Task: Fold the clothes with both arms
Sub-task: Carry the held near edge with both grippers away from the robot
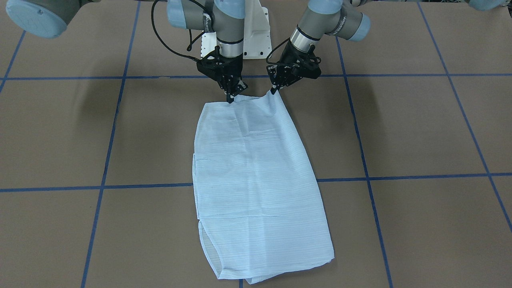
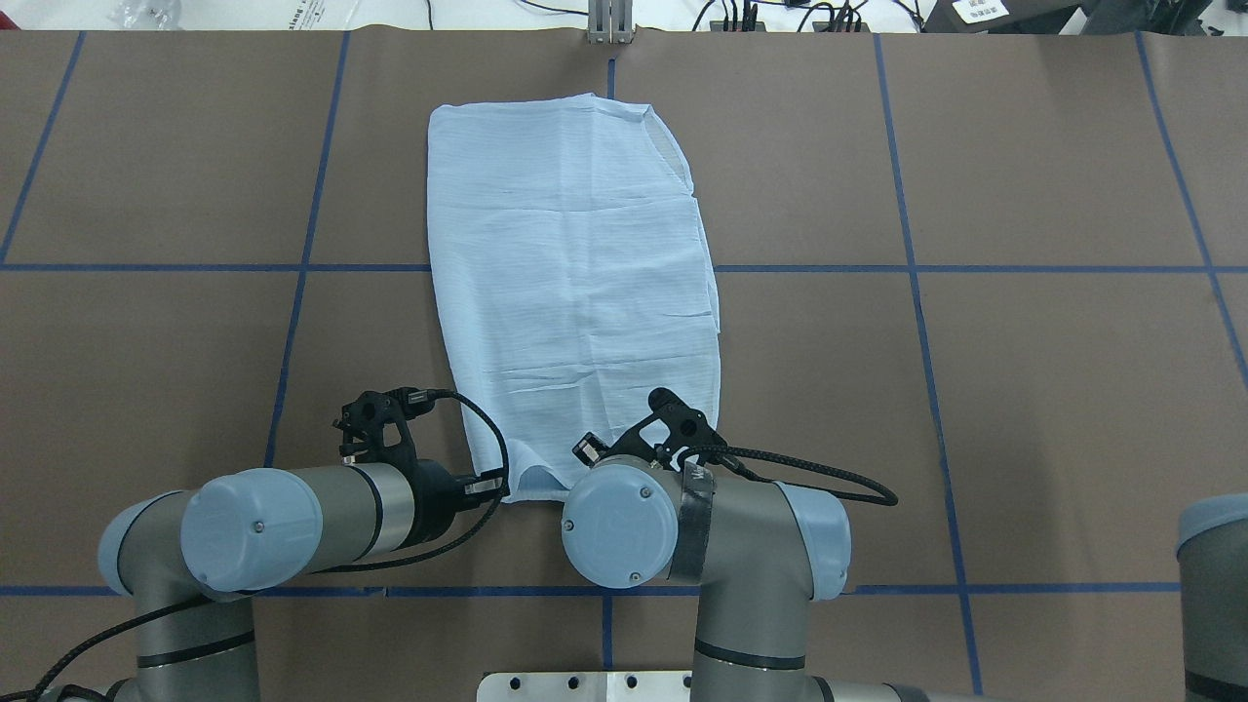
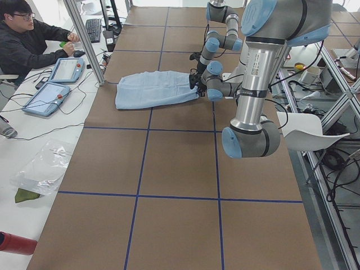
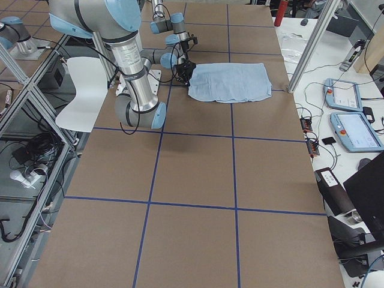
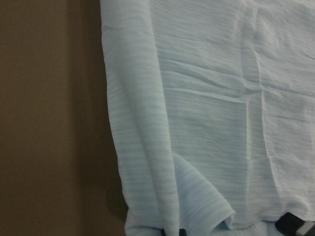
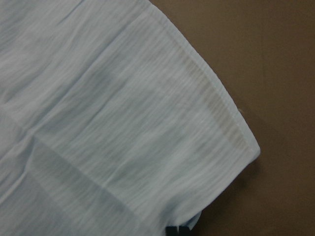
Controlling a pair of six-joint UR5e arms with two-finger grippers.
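Across the brown table (image 2: 975,390), gridded with blue tape, one shirt (image 2: 575,253) lies as a long, narrow panel that looks already doubled. It runs straight away from the robot along the middle line. Its near short edge sits just in front of the base, and its far end reaches close to the table's far edge.

Two arms work it. The left arm (image 2: 292,526) and the right arm (image 2: 741,546) both bend down to that near edge, close beside each other. The left gripper (image 1: 274,91) has its fingers pinched together on one near corner, which rises off the table in a small peak. The right gripper (image 1: 231,98) is likewise closed on the near edge, partway in from the other corner, where the cloth is barely raised. Both wrist views show fabric running right down to the dark fingertips.

The cloth is thin and each hold looks like a small bite at the very edge. A quick pull could slide it out of one pinch, and the fold would drop crooked. Layers show along one long side, so a pinch that has only the top layer would peel the panel open instead of carrying it over. Uneven travel of the two arms would skew the lifted edge against the far end.

Counted: one table, one shirt, two arms, two grippers, each with two fingers.
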